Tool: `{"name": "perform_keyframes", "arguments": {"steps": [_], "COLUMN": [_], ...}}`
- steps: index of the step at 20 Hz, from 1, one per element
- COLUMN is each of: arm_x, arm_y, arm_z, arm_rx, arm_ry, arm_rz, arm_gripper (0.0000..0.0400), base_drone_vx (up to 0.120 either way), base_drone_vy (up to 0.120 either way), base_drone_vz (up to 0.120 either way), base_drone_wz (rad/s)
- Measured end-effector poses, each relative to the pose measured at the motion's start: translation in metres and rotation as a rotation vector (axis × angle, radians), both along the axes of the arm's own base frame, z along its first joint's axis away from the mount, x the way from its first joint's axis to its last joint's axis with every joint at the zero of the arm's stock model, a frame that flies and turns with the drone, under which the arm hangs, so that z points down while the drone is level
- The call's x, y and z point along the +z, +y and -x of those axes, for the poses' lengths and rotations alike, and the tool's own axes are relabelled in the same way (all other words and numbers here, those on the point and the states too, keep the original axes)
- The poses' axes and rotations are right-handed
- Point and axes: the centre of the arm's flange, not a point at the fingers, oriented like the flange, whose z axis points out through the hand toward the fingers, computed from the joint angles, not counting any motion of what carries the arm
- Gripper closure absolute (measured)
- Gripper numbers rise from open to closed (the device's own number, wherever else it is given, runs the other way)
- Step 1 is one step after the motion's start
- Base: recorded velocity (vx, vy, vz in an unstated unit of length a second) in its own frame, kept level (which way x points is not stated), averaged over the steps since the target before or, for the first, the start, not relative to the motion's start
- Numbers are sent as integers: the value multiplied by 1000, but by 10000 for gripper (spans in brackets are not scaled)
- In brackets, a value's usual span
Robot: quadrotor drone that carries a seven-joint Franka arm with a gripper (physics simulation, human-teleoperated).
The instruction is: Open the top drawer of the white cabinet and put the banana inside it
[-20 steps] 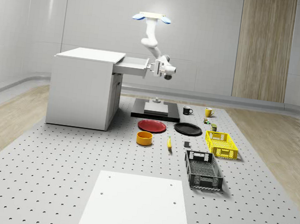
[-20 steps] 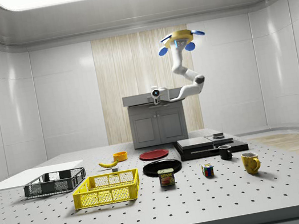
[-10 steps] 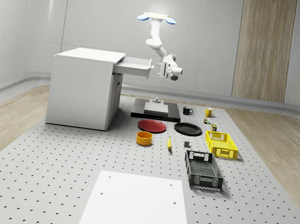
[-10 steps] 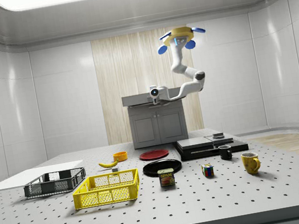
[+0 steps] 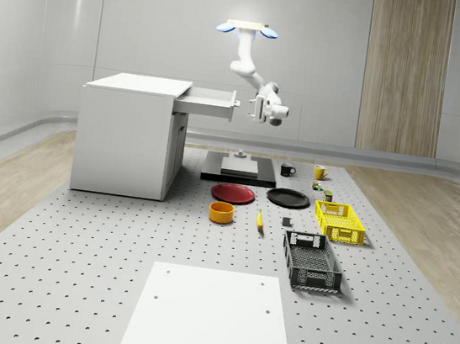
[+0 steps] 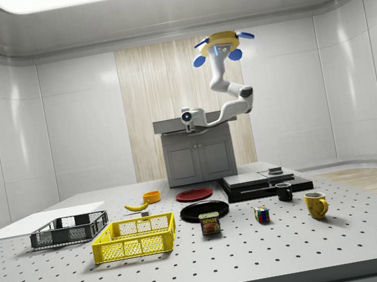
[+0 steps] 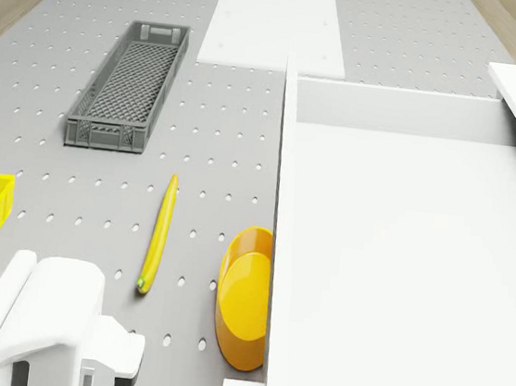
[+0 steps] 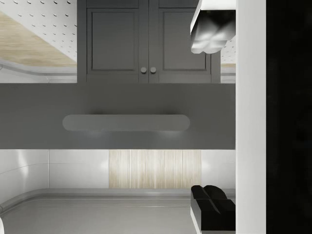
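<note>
One table (image 5: 71, 287): we see a wide perforated top with a white sheet (image 5: 210, 322) at its near edge and bare room around the sheet on both sides.
One white cabinet (image 5: 124, 141): it stands on the whole-scene view's left part of the table.
One top drawer (image 5: 209, 101): it stands open and juts past the cabinet's edge towards the whole-scene view's right; in the drone view its inside is bare.
One drone (image 5: 247, 28): we see it hovering higher than the cabinet top, just past the drawer's front, with open air around it.
One gripper (image 5: 249, 107): it is level with the drawer front and just off it; the fingers (image 8: 212, 31) are spread wide and grip nothing (the handle (image 8: 126, 122) lies off to one side of them in the wrist view).
Two crates: a grey crate (image 5: 311, 261) and a yellow crate (image 5: 340, 221).
Two plates: a red plate (image 5: 234, 193) and a black plate (image 5: 287, 198), side by side.
One orange bowl (image 5: 221, 212): just beside the banana.
One banana (image 5: 259, 219): it lies flat on the table between the bowl and the crates, touching neither.
</note>
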Motion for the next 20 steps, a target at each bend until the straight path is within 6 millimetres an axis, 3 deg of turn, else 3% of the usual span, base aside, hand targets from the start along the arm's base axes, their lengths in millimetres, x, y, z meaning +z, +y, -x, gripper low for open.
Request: {"name": "perform_keyframes", "arguments": {"steps": [5, 6, 9, 12, 16, 20], "arm_x": [-3, -17, -61, -84, -96, -99], "arm_y": [-5, -5, 18, 46, 72, 86], "arm_z": [1, 0, 0, 0, 0, 0], "arm_rx": [2, 6, 6, 6, 5, 4], "arm_ry": [1, 2, -3, -4, -3, -2], "arm_rz": [-52, -209, -683, -1030, -1303, -1441], "arm_gripper": [0, 0, 0, 0, 0, 0], "base_drone_vx": [120, 120, 120, 120, 120, 120], "base_drone_vy": [120, 120, 120, 120, 120, 70], "base_drone_vz": [0, 0, 0, 0, 0, 0], "base_drone_wz": [0, 0, 0, 0, 0, 0]}}
